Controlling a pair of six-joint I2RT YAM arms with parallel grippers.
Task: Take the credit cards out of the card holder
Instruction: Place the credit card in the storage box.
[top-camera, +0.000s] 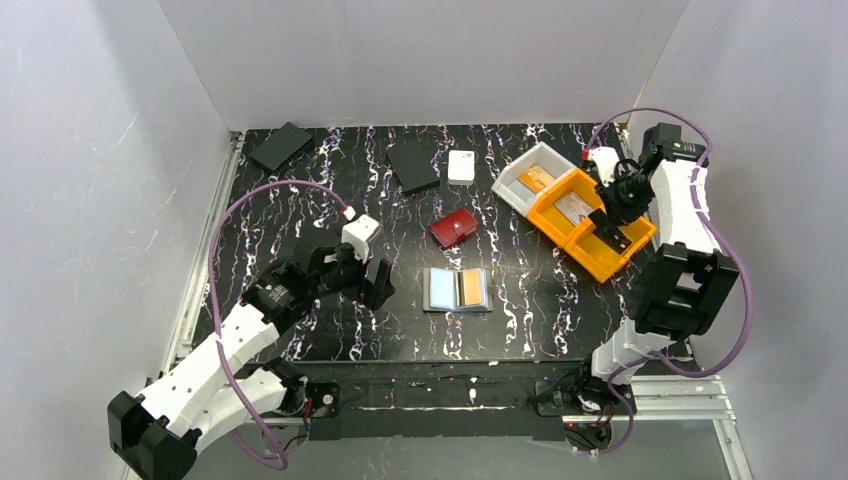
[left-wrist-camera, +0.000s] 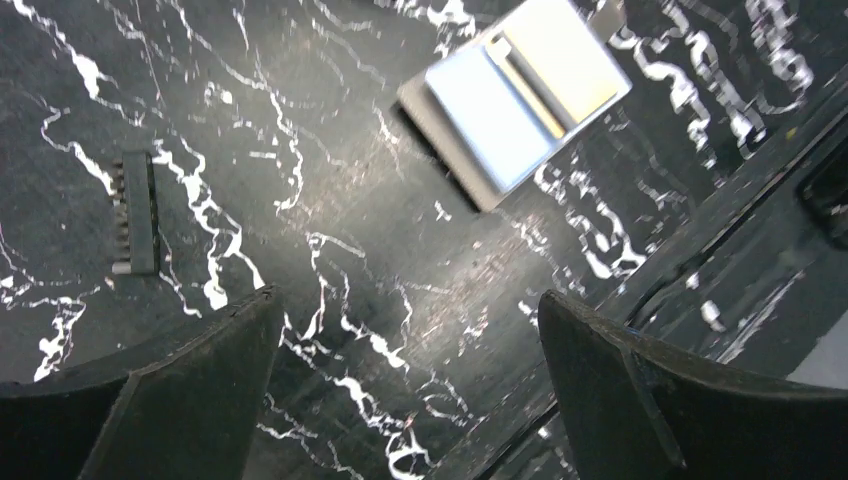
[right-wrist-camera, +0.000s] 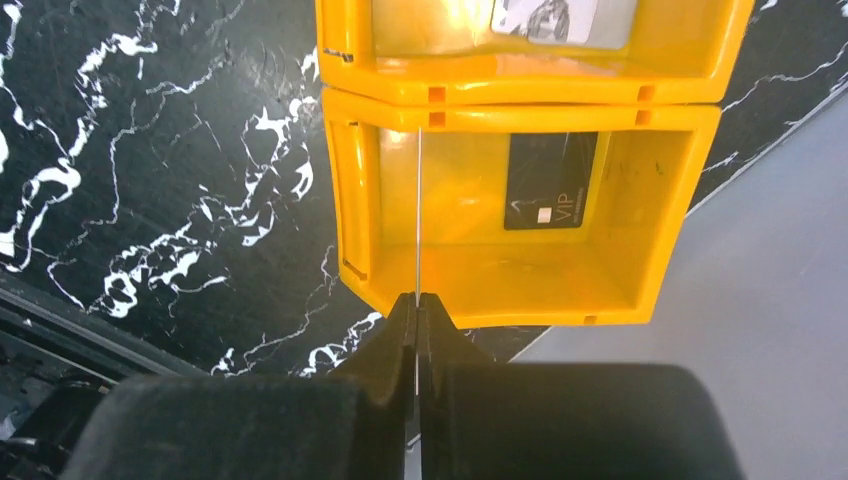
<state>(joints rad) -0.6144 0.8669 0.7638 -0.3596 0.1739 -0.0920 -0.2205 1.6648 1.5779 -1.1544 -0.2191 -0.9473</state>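
The grey card holder (top-camera: 457, 309) lies open on the table's middle front. A light blue card (top-camera: 440, 289) sits in its left half and an orange card (top-camera: 470, 289) in its right half. My left gripper (top-camera: 368, 285) is open and empty, well above the table a little left of the holder. In the left wrist view the holder (left-wrist-camera: 440, 145) lies ahead of the open gripper (left-wrist-camera: 410, 310), with the light blue card (left-wrist-camera: 490, 115) facing up. My right gripper (right-wrist-camera: 417, 300) is shut on a thin card (right-wrist-camera: 419, 200) seen edge-on over an orange bin (right-wrist-camera: 500, 285).
A dark red case (top-camera: 453, 228) lies behind the holder. Two flat black squares (top-camera: 280, 146) (top-camera: 413, 165) and a small white box (top-camera: 461, 166) sit at the back. A white bin (top-camera: 512, 182) adjoins two orange bins (top-camera: 560, 222); one holds a black VIP card (right-wrist-camera: 550, 180).
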